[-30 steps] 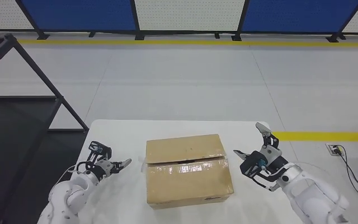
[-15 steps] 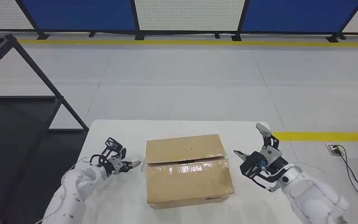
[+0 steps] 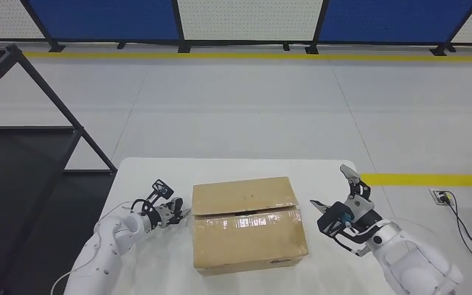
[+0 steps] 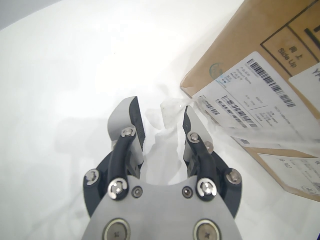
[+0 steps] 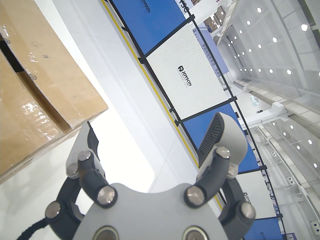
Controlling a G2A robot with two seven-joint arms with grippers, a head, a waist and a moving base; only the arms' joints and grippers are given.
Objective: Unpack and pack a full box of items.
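A closed brown cardboard box (image 3: pixel 247 232) stands in the middle of the white table (image 3: pixel 147 173), its top seam covered with clear tape. My left gripper (image 3: pixel 181 214) is low at the box's left side. In the left wrist view, the left gripper (image 4: pixel 161 107) is open, and a loose end of clear tape (image 4: pixel 171 111) sticks out from the box corner (image 4: pixel 250 51) between its fingers. My right gripper (image 3: pixel 329 186) is open and holds nothing, just off the box's right side. The right wrist view shows the right gripper (image 5: pixel 153 126) beside the box (image 5: pixel 37 76).
A black metal rack (image 3: pixel 44 110) stands left of the table. Blue and white partition panels (image 3: pixel 243 18) line the back of the room. The table has bare surface in front of and behind the box.
My left arm has moved right across the table, up to the box's left side and the tape end. The right arm has shifted only slightly.
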